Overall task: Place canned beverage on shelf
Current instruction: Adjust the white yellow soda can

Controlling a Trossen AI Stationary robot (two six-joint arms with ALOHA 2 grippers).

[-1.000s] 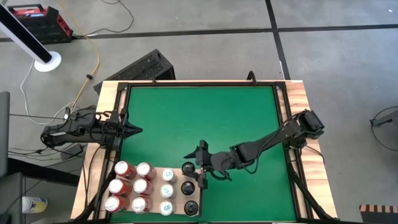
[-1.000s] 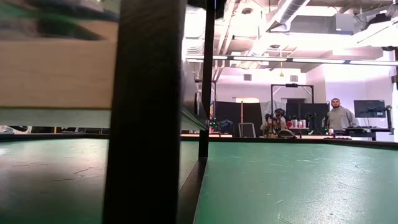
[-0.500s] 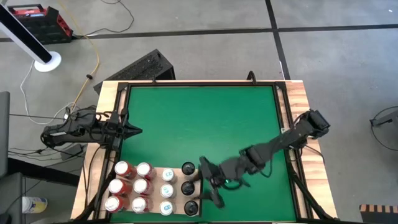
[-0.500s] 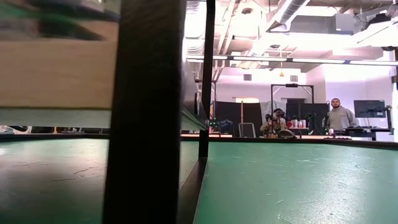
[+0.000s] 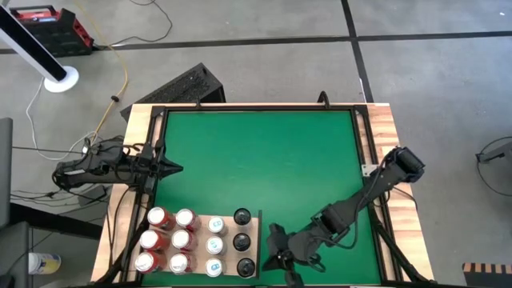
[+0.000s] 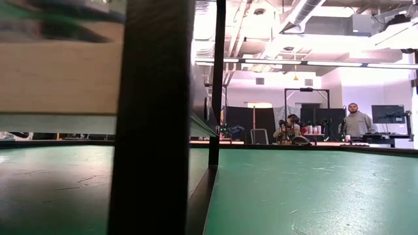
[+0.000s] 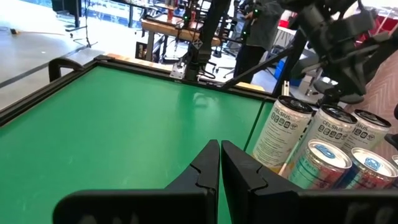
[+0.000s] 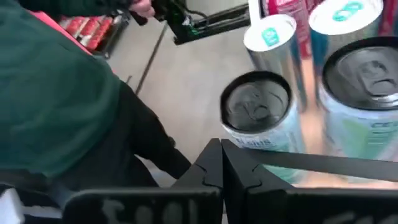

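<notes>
Cans [image 5: 198,241] fill shelf [image 5: 226,274]; right end effector [image 5: 278,258] closed alongside.

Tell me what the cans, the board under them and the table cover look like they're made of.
Cans: likely aluminium, with shiny silvery sides and pull-tab lids.
Shelf: pale board with light grain, apparently unfinished wood.
Mat: matte green, seemingly felt or rubber; can't tell which.

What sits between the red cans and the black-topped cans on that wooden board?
A column of three teal-topped cans, seen in the high view, all on the shelf.
</notes>
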